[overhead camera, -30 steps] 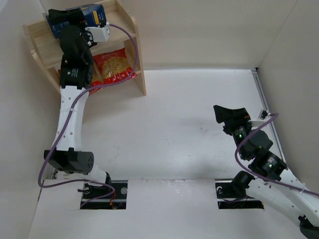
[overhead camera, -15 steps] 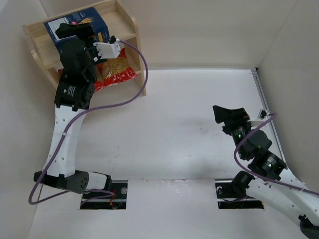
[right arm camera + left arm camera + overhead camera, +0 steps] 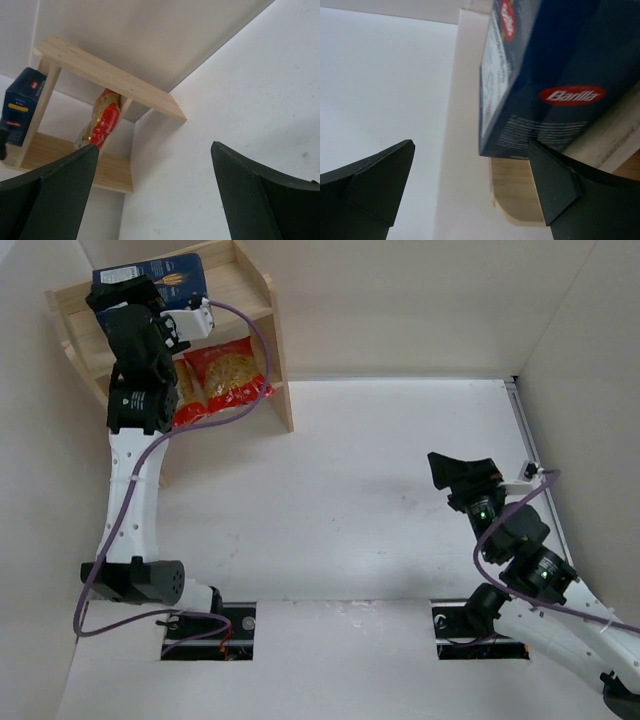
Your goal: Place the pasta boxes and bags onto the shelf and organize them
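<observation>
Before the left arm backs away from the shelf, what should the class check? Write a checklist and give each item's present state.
1. Are the left fingers open? Ok.
2. Are they clear of the pasta box? Cannot tell; one fingertip overlaps the box's lower corner in the wrist view.
3. Is the pasta box on the top tier of the shelf? Ok.
4. Are the bags on the lower tier? Ok; one is partly hidden by the left arm.
5. Is the purple cable free of the shelf's side panel? Cannot tell.
6. Are the right fingers open, empty and away from the shelf? Ok.
</observation>
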Controlling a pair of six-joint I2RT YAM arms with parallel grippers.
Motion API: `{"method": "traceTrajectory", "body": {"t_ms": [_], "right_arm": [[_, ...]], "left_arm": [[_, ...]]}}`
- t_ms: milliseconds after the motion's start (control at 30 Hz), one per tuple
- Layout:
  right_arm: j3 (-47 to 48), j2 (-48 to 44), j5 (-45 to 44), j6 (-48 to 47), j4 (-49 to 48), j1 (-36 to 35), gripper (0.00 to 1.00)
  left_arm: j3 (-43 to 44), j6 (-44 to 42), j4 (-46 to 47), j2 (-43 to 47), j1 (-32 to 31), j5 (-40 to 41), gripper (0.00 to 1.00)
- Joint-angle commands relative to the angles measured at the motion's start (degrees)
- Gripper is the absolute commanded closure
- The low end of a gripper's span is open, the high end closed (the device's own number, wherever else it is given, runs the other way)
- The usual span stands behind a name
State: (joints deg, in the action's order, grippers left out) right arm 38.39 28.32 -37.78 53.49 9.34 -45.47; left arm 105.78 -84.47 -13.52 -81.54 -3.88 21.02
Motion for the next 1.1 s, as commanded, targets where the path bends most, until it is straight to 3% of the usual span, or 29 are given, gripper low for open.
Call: {"method": "traceTrajectory", "body": {"t_ms": [0,133,300,367,467,633,800,900,1067], "right_arm": [[-0.51,-2.82,-1.33,-1.02,-3.11,-0.71,0.0],[-0.95,-4.67,-0.72,-2.51,-1.88,-0.71,0.0],[1.85,2.77,6.29,-7.78,8.82,0.33,0.0],[3.09,8.66,12.08,-10.07,15.23,4.19,0.0],[3.27,15.78,18.95,-14.98,20.52,10.08,0.0],[3.09,19.32,22.13,-20.88,24.84,14.75,0.0],[4.32,20.55,25.9,-23.96,28.18,18.44,0.0],[5.46,21.78,28.11,-23.26,31.95,21.17,0.0],[5.03,21.08,28.38,-23.96,34.07,22.67,0.0]], "left_arm": [[0.75,1.58,4.99,0.32,0.77,-1.33,0.0],[-1.01,0.27,9.02,4.88,-6.6,1.3,0.0],[-5.56,-4.12,16.49,12.35,-23.63,9.47,0.0],[-12.66,-3.69,17.21,16.65,-30.06,12.11,0.0],[-27.58,0.42,13.63,22.45,-30.79,11.77,0.0],[-50.55,21.49,-4.1,32.22,-35.09,7.65,0.0],[-63.3,45.24,-19.77,38.02,-31.68,-6.92,0.0],[-70.86,48.6,-20.24,42.76,-27.03,-11.25,0.0],[-79.93,48.51,-11.45,47.87,-14.38,-11.26,0.0]]}}
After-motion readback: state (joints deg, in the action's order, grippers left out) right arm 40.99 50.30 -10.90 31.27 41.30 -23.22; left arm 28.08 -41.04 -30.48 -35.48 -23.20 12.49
